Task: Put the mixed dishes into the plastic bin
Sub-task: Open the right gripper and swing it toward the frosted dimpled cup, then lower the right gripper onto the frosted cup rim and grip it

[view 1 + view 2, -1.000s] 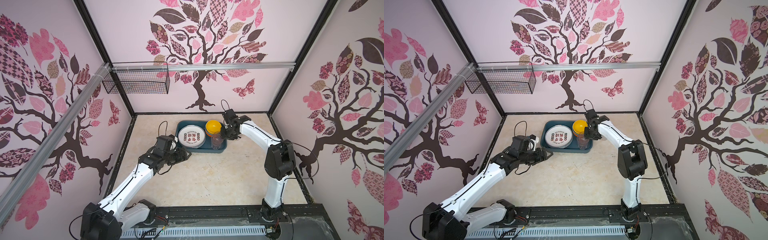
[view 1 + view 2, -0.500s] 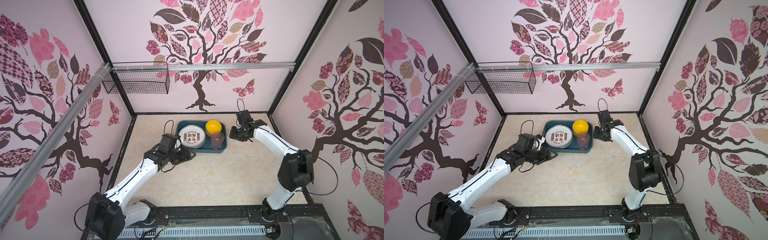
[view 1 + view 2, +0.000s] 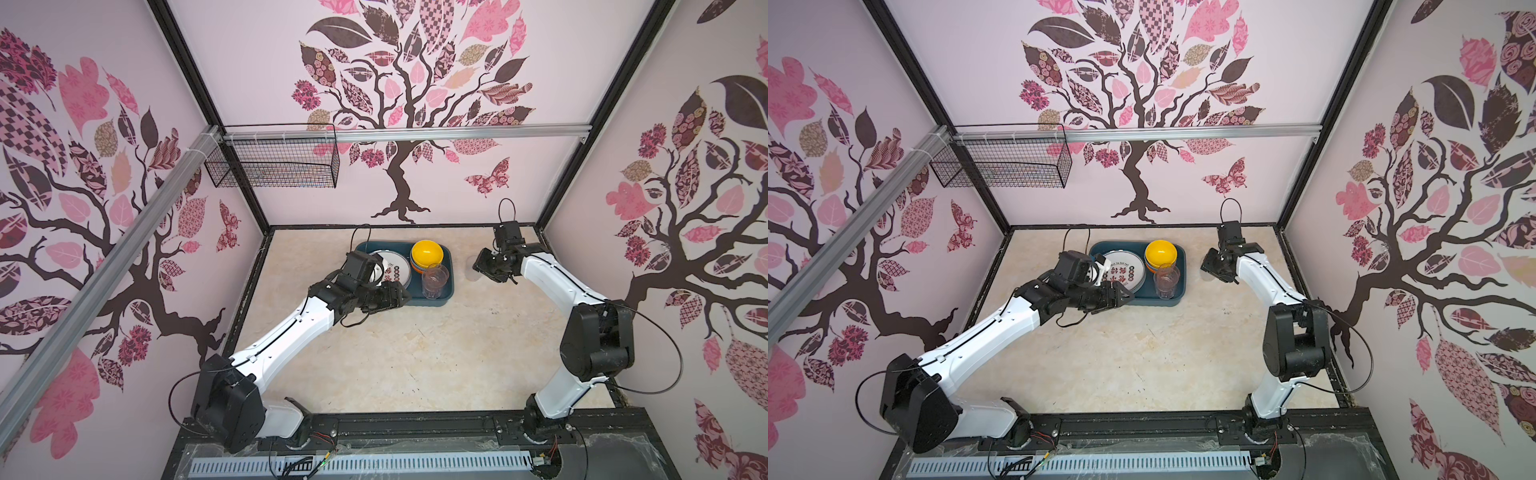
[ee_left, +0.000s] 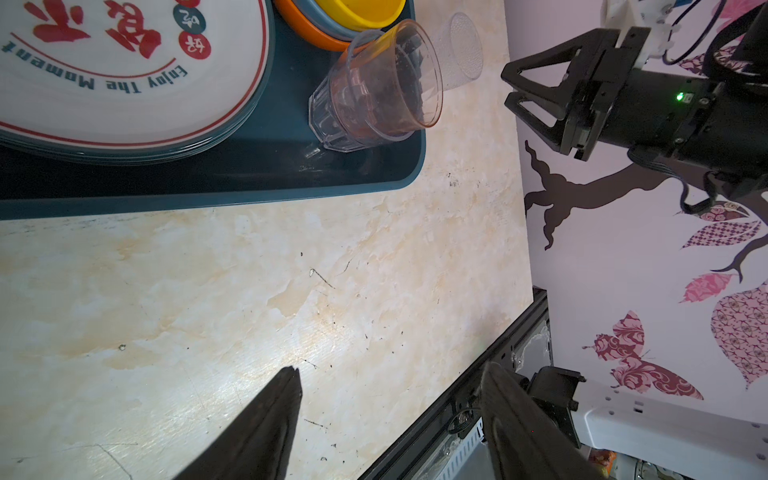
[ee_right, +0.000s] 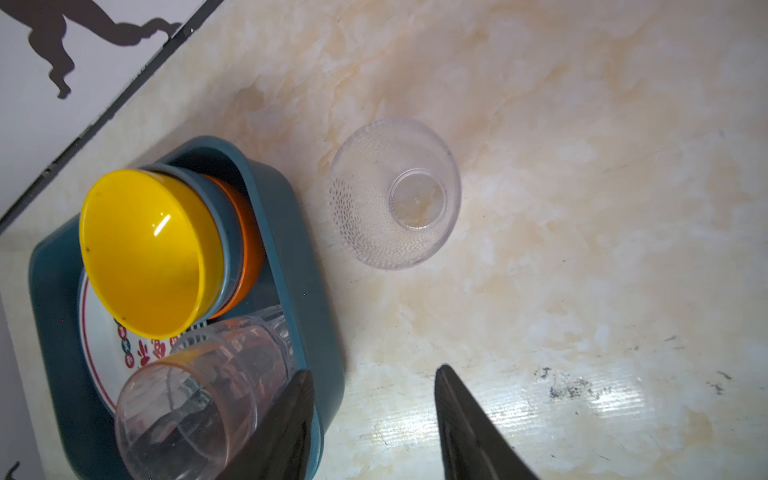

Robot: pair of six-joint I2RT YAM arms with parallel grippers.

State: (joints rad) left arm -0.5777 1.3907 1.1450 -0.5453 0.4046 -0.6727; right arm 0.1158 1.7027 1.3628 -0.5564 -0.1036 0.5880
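The teal plastic bin [image 3: 436,302] [image 3: 1174,300] lies at the back of the table. In it are white plates [image 3: 397,269] [image 4: 124,91], a yellow bowl [image 3: 427,252] [image 5: 141,249] stacked on blue and orange ones, and a pinkish cup [image 3: 434,282] [image 4: 382,91] nested in a clear faceted one. A clear dotted cup [image 5: 395,195] [image 4: 461,50] stands upright on the table just right of the bin. My right gripper [image 3: 478,266] [image 5: 374,370] hangs open and empty beside it. My left gripper [image 3: 405,296] [image 4: 390,370] is open and empty over the bin's near edge.
A black wire basket [image 3: 274,166] hangs from the aluminium rail [image 3: 415,133] at the back left. Patterned walls close in three sides. A black frame rail [image 3: 415,419] runs along the front edge. Bare marbled tabletop [image 3: 415,353] lies between the arms.
My right gripper let go of the pinkish cup in the bin, swung right out of the bin and opened wider. My left gripper slid right along the bin's near edge.
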